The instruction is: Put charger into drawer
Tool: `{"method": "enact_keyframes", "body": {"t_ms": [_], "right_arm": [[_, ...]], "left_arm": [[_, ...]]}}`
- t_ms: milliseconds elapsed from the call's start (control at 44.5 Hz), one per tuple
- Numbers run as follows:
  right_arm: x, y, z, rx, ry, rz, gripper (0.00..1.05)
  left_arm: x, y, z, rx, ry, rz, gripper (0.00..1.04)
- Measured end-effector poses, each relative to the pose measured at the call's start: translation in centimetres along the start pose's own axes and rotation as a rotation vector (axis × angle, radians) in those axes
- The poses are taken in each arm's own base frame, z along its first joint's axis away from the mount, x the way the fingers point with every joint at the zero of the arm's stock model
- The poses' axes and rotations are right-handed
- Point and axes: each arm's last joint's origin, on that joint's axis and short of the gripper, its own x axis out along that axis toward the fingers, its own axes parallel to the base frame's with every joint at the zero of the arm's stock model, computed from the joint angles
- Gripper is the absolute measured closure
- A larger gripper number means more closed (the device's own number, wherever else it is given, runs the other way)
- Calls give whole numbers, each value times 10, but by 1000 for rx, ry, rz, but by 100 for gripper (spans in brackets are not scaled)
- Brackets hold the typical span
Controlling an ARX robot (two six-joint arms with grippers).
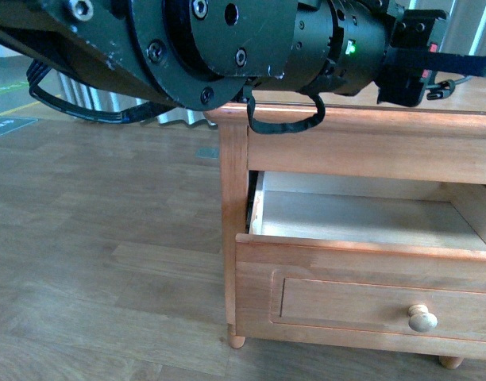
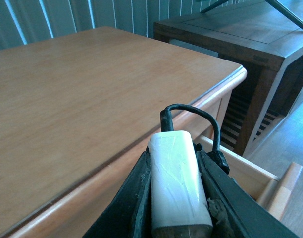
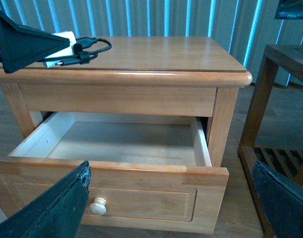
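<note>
The charger [image 2: 176, 181], a white boxy adapter with a black cable [image 2: 191, 113] looping off its end, sits between the fingers of my left gripper [image 2: 174, 148], which is shut on it. In the right wrist view the charger [image 3: 65, 39] is over the cabinet top's edge, above the drawer's side; I cannot tell whether it touches the top. The drawer [image 3: 126, 144] is pulled out and open, its pale knob [image 3: 97, 206] on the front panel. In the front view the drawer [image 1: 370, 222] lies below my left arm [image 1: 227, 40]. My right gripper [image 3: 171, 208] stands open before the drawer front, holding nothing.
The honey-brown cabinet top [image 2: 82, 94] is a broad flat surface. A darker wooden side table [image 3: 282, 99] with a slatted lower shelf stands close beside the cabinet. Wood-plank floor [image 1: 92, 238] stretches out on the cabinet's other side. Vertical blinds [image 3: 166, 17] hang behind.
</note>
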Motion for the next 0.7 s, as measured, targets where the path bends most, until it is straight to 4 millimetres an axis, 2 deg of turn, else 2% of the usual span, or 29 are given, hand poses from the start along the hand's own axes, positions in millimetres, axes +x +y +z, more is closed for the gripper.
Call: {"method": "enact_keyframes", "body": {"t_ms": [180,494,652,697], "right_arm": [[0,0,0,0,0,0,8],[0,0,0,0,0,0,8],[0,0,0,0,0,0,8],[0,0,0,0,0,0,8]], "left_arm": [[-8,-7,-13,-11,43,16,80],[-13,5,-36,-56,116,79,80],[-12,13,-54,-94,149,109,80],[-11,14,-57,-102,157,115,74]]}}
